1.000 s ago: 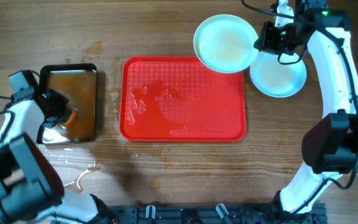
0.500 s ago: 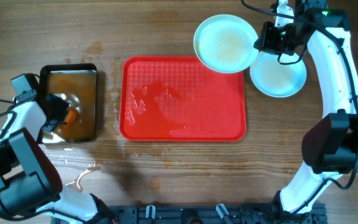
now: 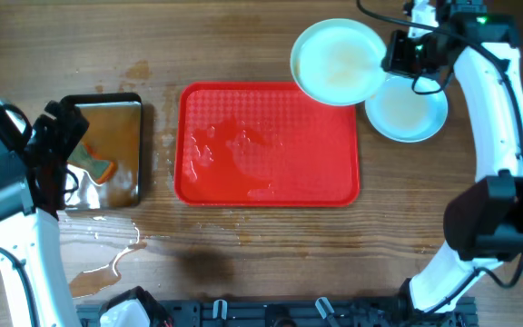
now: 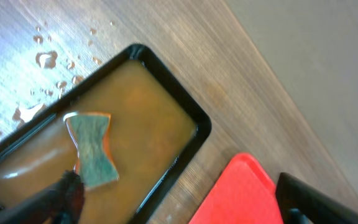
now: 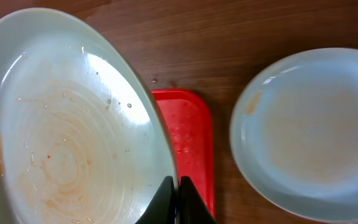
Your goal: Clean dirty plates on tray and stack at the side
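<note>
A brown wooden table (image 3: 243,45) with visible grain fills the view. Ahead of the left fingers (image 4: 58,196) its edge runs diagonally, with a plain grey-beige surface (image 4: 316,62) beyond. Water (image 3: 107,263) pooled on the wood reflects soft, even light

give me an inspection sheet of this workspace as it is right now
surface: wooden table, water puddles front left
job's things: red tray wet, no plate lying on it; smeared plate held over its far right corner; second plate on the table beside; no third seen
clutter: black-rimmed pan of brown liquid, sponge in it
end effectors: left end effector open over the pan, empty; right end effector shut on the smeared plate's rim
cables: black cable by the right wrist
surroundings: grey floor past the table edge
</note>
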Controlling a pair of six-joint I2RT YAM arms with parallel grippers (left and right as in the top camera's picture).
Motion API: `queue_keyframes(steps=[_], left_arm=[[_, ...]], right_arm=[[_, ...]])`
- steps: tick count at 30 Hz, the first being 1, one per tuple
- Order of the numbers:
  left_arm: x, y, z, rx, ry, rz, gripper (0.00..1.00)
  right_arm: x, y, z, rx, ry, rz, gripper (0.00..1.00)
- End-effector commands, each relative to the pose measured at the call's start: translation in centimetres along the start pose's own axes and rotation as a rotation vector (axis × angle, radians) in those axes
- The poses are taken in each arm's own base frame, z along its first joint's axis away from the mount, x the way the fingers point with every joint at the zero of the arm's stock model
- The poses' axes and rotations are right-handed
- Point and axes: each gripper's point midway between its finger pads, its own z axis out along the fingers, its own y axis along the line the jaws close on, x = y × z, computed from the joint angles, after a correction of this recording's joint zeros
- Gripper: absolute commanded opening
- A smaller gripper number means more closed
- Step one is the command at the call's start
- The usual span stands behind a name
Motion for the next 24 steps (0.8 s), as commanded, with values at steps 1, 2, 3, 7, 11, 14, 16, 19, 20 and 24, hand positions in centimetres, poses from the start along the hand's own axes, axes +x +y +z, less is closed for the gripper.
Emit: queue_keyframes(steps=[1, 2, 3, 7, 11, 14, 16, 19, 20, 24], left_arm=[[1.1, 0.1, -0.5, 0.000, 0.047, -0.005, 1.00], [1.4, 0.3, -0.5, -0.008, 0.062, -0.008, 1.00], [1.7, 0.5, -0.5, -0.014, 0.071, -0.011, 1.00], [1.8, 0.5, -0.5, -0.017, 0.075, -0.012, 1.00], [1.8, 0.5, -0.5, -0.017, 0.075, -0.012, 1.00], [1.8, 0.5, -0.5, -0.017, 0.075, -0.012, 1.00], [1.8, 0.5, -0.5, -0.017, 0.075, -0.012, 1.00], [1.8, 0.5, -0.5, -0.017, 0.075, -0.012, 1.00], [1.8, 0.5, -0.5, -0.017, 0.075, -0.012, 1.00], [1.8, 0.5, -0.5, -0.017, 0.075, -0.012, 1.00]], right_arm=[[-0.5, -4.4, -3.2, 0.163, -0.064, 0.074, 0.04], [-0.3, -5.8, -3.3, 0.200, -0.059, 0.095, 0.04], [0.0, -7.3, -3.3, 0.236, -0.056, 0.129, 0.04], [1.5, -12.3, -2.3, 0.287, -0.037, 0.248, 0.04], [3.9, -16.6, 0.6, 0.317, -0.032, 0.356, 0.04], [5.1, -17.6, 2.2, 0.320, -0.036, 0.404, 0.04], [5.7, -17.8, 2.8, 0.321, -0.028, 0.409, 0.04], [5.3, -17.8, 2.9, 0.319, -0.043, 0.405, 0.63], [5.3, -17.8, 2.9, 0.319, -0.044, 0.405, 0.63], [5.2, -17.2, 2.0, 0.303, -0.029, 0.407, 0.72]])
